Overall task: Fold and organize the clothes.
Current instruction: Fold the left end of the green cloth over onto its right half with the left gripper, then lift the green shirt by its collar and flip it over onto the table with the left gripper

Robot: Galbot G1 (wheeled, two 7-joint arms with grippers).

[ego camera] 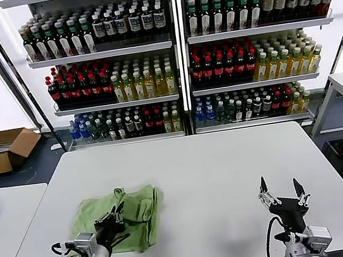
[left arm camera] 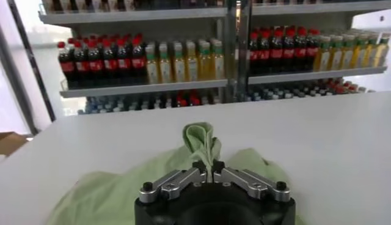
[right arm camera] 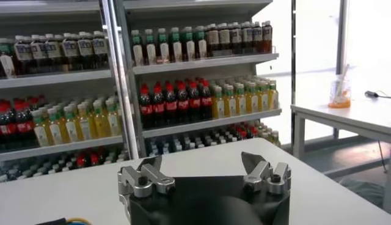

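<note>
Shirt (ego camera: 123, 215), light green, soft and limp, lies bunched on the tabletop (ego camera: 229, 171) near its left front edge, pinched at a raised fold by the clenched left hand (ego camera: 111, 225); right hand (ego camera: 283, 194) hovers released, well apart.

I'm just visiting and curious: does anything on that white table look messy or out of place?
Only the green shirt near the table's front left: it lies crumpled and bunched, not folded flat. The left gripper has its fingers shut on a pinched-up fold of it. The right gripper hovers open over bare table. Nothing looks spilled or damaged.
</note>
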